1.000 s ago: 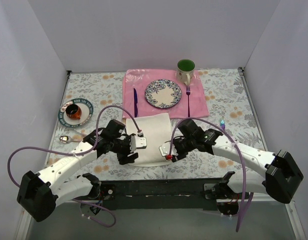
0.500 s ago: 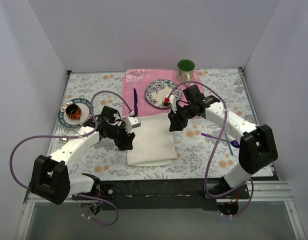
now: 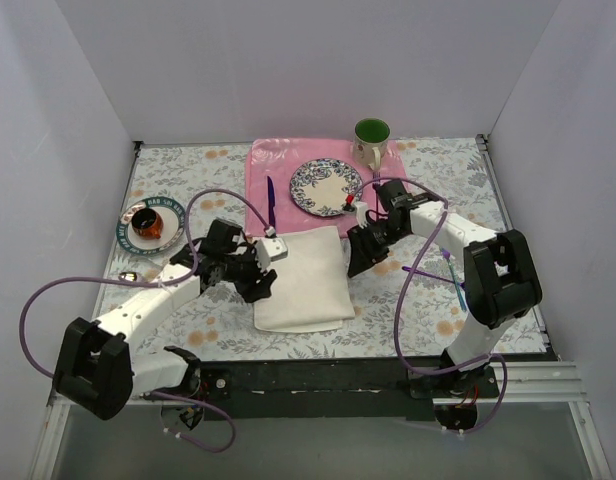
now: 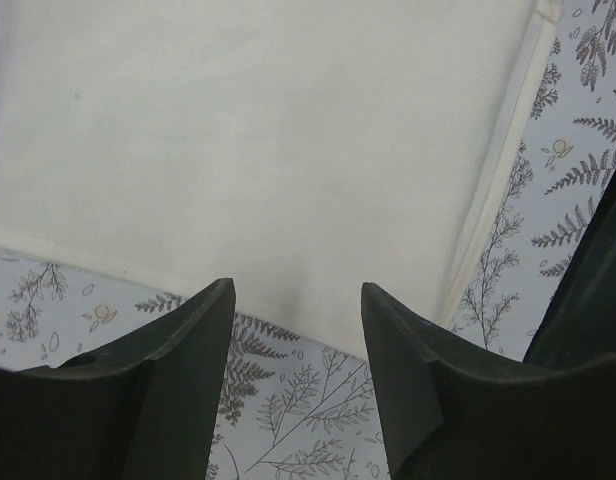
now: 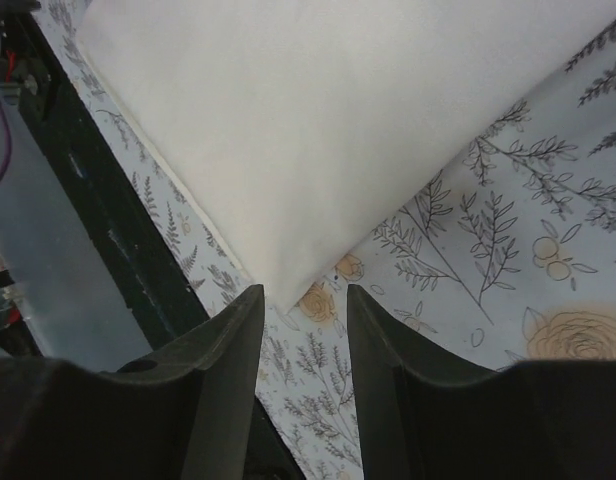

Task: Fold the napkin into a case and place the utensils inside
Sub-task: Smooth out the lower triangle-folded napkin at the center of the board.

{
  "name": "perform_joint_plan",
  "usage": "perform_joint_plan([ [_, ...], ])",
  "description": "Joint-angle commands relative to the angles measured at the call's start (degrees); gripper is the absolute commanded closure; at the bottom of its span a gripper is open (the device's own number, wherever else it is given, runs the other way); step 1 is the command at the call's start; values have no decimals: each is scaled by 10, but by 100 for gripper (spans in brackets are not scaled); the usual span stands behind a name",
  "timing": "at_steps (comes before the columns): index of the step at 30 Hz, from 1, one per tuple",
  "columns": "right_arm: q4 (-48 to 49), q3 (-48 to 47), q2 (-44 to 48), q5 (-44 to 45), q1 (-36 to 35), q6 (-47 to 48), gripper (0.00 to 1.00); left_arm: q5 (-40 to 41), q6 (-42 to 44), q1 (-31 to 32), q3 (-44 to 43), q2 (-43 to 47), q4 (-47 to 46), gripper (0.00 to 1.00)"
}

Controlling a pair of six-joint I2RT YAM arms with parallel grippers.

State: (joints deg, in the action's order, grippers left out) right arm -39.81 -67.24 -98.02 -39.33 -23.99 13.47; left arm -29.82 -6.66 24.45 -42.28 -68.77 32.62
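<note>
The napkin (image 3: 303, 278) is lying folded on the bench (image 3: 408, 320), its long axis running near to far. The left hand (image 3: 256, 284) and right hand (image 3: 356, 262) are flanking its long edges, both half-open, gripping nothing, equally near.

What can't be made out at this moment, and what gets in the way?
1. The utensils: top view, partly behind the right arm and its cable; their number is unclear.
2. The napkin: fold layers too small in the top view; both wrist views crop it.
3. Left gripper and right gripper: whether fingertips touch the napkin; top view, their own bodies cover the tips.
</note>
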Motion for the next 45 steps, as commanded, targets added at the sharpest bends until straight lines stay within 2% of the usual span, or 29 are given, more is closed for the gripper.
perform_joint_plan([
  [1, 9, 20, -15, -84, 26, -54, 55, 91, -43, 123, 20, 36, -92, 49],
  [7, 32, 77, 4, -121, 47, -88, 66, 179, -70, 252, 33, -20, -223, 53],
  [13, 74, 146, 44, -139, 82, -142, 66, 195, -91, 342, 5, -94, -288, 55],
  [17, 119, 177, 47, -157, 90, -183, 69, 208, -92, 380, 4, -125, -314, 53],
  [18, 124, 178, 45, -157, 93, -187, 72, 214, -96, 385, 1, -140, -316, 53],
  [19, 125, 182, 41, -158, 95, -189, 79, 216, -99, 389, -2, -145, -319, 53],
  [21, 134, 190, 42, -156, 97, -199, 81, 221, -102, 391, -9, -161, -320, 55],
  [28, 168, 227, 38, -167, 102, -236, 77, 241, -102, 391, 4, -185, -323, 65],
  [30, 167, 232, 34, -167, 103, -239, 76, 244, -101, 391, 7, -190, -323, 65],
  [31, 166, 233, 34, -165, 103, -239, 76, 244, -103, 391, 7, -193, -323, 60],
  [33, 163, 236, 32, -159, 105, -237, 75, 239, -107, 392, 9, -191, -324, 58],
  [37, 147, 235, 20, -141, 111, -224, 70, 231, -123, 384, 14, -182, -338, 79],
  [38, 143, 235, 18, -140, 112, -223, 68, 218, -129, 379, 14, -181, -339, 88],
  [41, 143, 236, 13, -136, 112, -223, 59, 204, -136, 361, 8, -183, -330, 100],
  [45, 144, 231, -2, -138, 113, -220, 57, 170, -144, 334, 2, -181, -330, 100],
])
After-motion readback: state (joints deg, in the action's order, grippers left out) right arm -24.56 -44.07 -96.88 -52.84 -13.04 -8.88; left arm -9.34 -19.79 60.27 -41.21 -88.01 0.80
